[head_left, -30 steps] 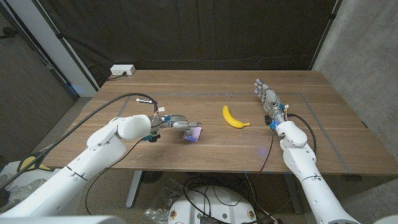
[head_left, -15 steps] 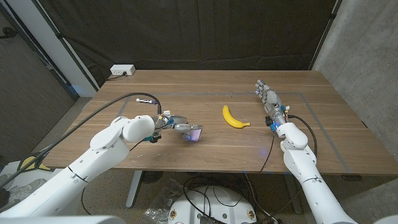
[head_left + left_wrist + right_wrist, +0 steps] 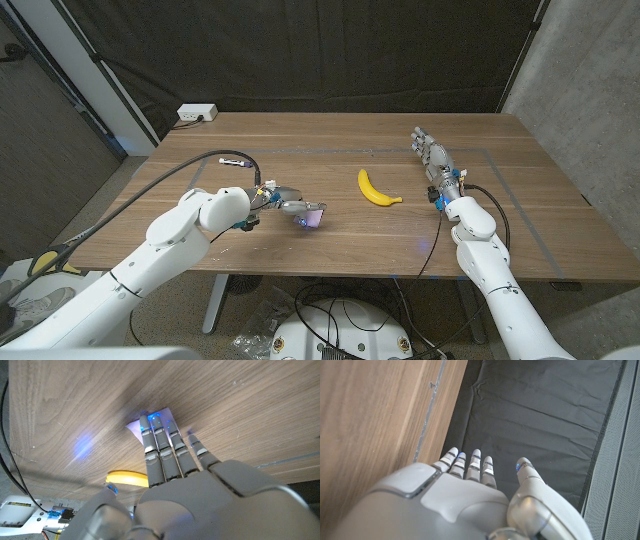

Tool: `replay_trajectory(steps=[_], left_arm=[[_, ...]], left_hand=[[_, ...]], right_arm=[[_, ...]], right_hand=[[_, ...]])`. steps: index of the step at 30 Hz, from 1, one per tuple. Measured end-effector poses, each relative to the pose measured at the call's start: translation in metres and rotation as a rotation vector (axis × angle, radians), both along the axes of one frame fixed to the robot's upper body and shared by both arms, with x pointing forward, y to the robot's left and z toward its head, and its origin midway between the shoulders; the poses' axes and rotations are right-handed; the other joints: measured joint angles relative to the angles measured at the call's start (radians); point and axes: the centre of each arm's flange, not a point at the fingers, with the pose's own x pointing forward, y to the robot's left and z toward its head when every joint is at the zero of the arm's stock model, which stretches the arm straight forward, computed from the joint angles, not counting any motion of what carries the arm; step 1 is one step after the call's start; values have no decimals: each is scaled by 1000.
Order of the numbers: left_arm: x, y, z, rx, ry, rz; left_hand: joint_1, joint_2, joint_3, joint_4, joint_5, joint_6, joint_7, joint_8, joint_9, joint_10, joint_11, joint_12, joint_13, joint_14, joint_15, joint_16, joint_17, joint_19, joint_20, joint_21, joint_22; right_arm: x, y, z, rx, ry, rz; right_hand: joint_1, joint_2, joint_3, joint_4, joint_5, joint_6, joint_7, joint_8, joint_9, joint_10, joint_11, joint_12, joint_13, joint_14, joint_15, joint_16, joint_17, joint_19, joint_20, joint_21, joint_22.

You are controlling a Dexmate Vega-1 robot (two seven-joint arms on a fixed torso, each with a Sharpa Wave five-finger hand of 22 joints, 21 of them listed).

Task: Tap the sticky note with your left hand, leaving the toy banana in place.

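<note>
Sticky note [image 3: 314,214] | left hand [image 3: 290,205] fingers extended, touching it | right hand [image 3: 432,158] fingers straight, empty

Head view overhead, far; wrist views close; banana [image 3: 378,190] shared with left wrist.

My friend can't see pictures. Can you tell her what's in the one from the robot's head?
The robot's left hand reaches over a small purple sticky note near the middle of a wooden table, fingers at the note. A yellow toy banana lies apart from it, toward the right hand, which waits with fingers out straight.
</note>
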Motion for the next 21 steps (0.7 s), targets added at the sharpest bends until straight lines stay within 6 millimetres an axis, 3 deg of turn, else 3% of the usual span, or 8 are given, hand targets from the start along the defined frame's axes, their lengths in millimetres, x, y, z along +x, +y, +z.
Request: replay_trajectory(steps=[7,13,21], left_arm=[[2,1,1,-7,-3,-4],[1,8,7,-68,-28,-36],[-2,16,15,-187,-77,-99]], left_hand=[[0,0,-8,0,0,-6,6,-4,0,-9,2,-7,-1,-5,5,-4,0,0,0,0,0],[6,6,-12,-4,7,-44,4,-26,0,-43,15,-20,-2,-35,5,-16,0,-7,7,0,-3],[47,31,-13,-14,20,-162,-34,-73,0,-161,7,-54,10,-117,11,-32,-3,-3,26,-8,-7]], right_arm=[[0,0,0,-1,-1,-4],[1,2,2,-3,-3,-5],[3,4,3,-3,-1,-3]], right_hand=[[0,0,0,0,0,0,0,0,0,0,0,0,0,0,0,0,0,4,-4,-7,0],[0,0,-3,3,0,0,0,0,0,0,0,0,0,0,0,0,0,4,-4,-7,0],[0,0,-4,4,0,0,0,0,0,0,0,0,0,3,3,0,0,4,-4,-7,0]])
